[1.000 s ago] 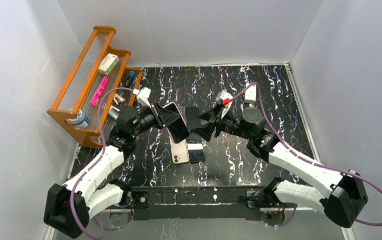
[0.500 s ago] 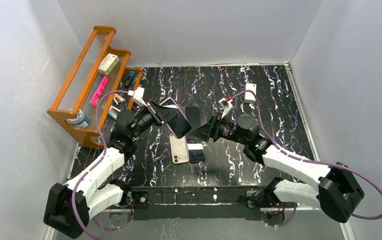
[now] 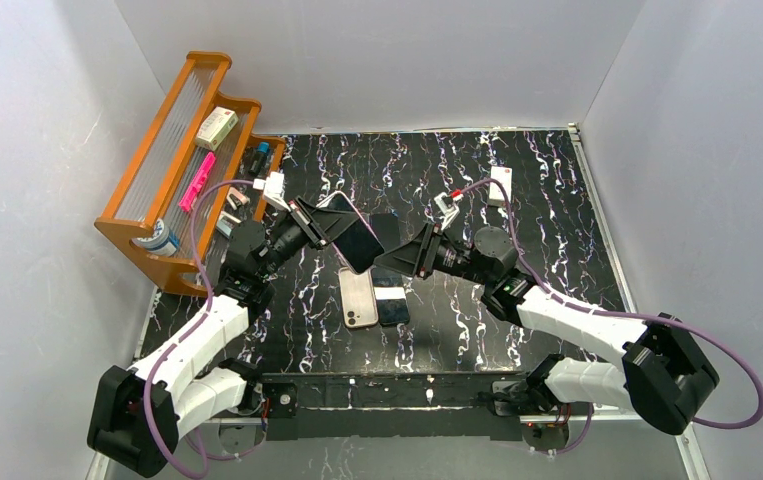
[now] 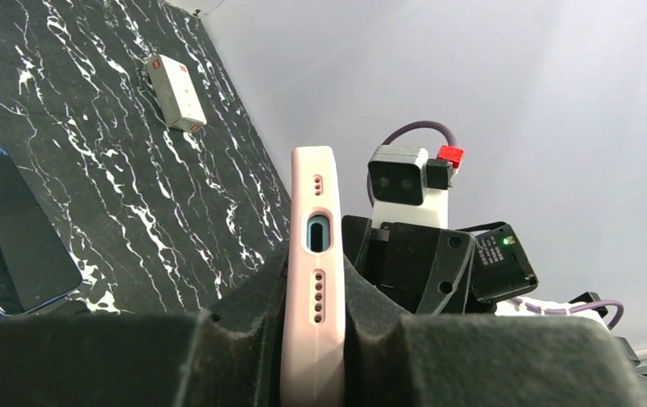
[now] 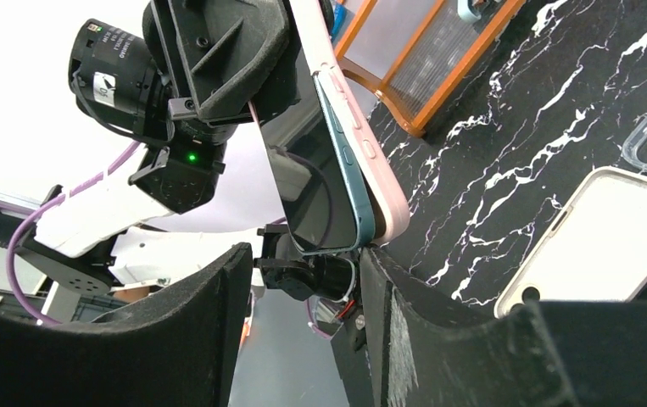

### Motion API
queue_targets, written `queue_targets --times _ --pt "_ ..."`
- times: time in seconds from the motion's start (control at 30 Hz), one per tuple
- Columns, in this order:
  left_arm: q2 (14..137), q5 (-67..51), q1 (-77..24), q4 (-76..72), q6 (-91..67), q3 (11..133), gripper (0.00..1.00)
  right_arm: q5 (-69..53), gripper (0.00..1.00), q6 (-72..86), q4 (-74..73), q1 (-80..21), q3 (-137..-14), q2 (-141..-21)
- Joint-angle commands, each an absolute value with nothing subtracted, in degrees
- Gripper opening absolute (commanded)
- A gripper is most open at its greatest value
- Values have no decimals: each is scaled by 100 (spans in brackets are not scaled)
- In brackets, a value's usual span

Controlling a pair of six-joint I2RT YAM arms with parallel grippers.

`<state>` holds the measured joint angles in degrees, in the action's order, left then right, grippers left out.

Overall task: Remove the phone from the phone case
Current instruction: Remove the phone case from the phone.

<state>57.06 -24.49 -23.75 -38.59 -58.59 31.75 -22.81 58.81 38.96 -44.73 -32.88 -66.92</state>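
My left gripper (image 3: 329, 228) is shut on a phone in a pink case (image 3: 353, 238) and holds it tilted above the table. In the left wrist view the case's bottom edge (image 4: 313, 254) with its charging port stands between my pads (image 4: 243, 339). In the right wrist view the dark screen and blue rim of the phone (image 5: 320, 182) show inside the pink case (image 5: 366, 153). My right gripper (image 3: 393, 258) is open. Its jaws (image 5: 307, 280) straddle the space just under the phone's lower corner, and one fingertip (image 5: 383, 259) touches the case there.
A pale empty case (image 3: 359, 298) and a dark phone (image 3: 391, 302) lie on the black marble table below the grippers, and another dark phone (image 3: 385, 230) lies behind. An orange rack (image 3: 179, 160) stands at the left. A white adapter (image 3: 501, 184) lies at the back right.
My right gripper has moved left, closing in on the phone's lower corner. My left gripper has lifted and tilted the cased phone slightly, still shut on it.
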Motion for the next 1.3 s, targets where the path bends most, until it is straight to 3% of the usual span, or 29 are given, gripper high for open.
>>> queue_targets --times 0.0,0.23,0.6,0.97,1.07,1.27 --pt "5613 -2703 -2391 -4520 -6166 3219 0 -2338 57 6037 4637 -4439 -3296 -6716" --pt "5616 -2983 -2448 -5185 -6892 3149 0 -2324 57 6002 5035 -4307 -3306 -6787" --pt "5981 -3196 -3098 -5259 -6761 3328 0 -2945 53 5732 5354 -4251 -3911 -7143" --pt "6289 -3562 -3564 -5262 -6405 3562 0 -3007 40 5764 5529 -4136 -4092 -7424" --pt "6272 -3586 -3567 -5272 -6346 3484 7 -3061 31 5912 5752 -4076 -4016 -7444" --pt "5932 -3156 -3560 -4472 -5649 3572 39 -3173 7 6116 5788 -3855 -3881 -7338"
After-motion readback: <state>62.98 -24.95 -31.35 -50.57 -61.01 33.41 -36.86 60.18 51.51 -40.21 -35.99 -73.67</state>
